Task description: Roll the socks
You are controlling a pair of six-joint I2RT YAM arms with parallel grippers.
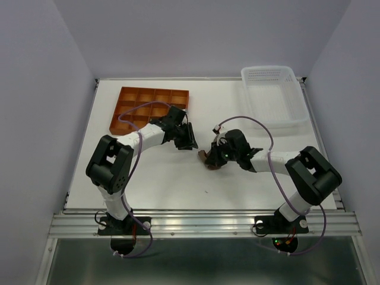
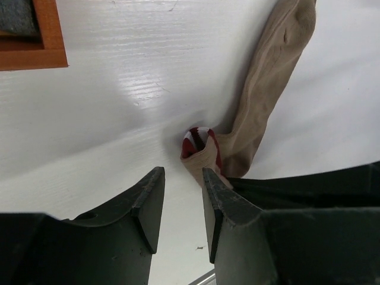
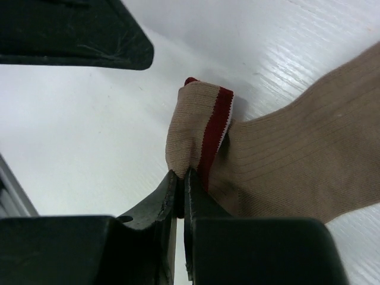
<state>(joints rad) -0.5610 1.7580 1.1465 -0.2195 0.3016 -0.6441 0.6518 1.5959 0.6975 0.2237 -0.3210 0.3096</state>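
A tan-brown sock (image 3: pixel 297 166) with a red-white striped cuff (image 3: pixel 215 122) lies on the white table. My right gripper (image 3: pixel 181 173) is shut on the cuff's edge and lifts it a little. In the left wrist view the same sock (image 2: pixel 267 89) stretches away to the upper right, its striped cuff (image 2: pixel 199 142) just ahead of my fingertips. My left gripper (image 2: pixel 181 175) is open and empty, just short of the cuff, left of the right gripper (image 1: pixel 209 159) in the top view. A grey sock (image 2: pixel 18 18) lies in the orange tray.
An orange compartment tray (image 1: pixel 151 107) stands at the back left; its corner shows in the left wrist view (image 2: pixel 47 35). A white mesh basket (image 1: pixel 273 95) stands at the back right. Both arms meet near the table's middle.
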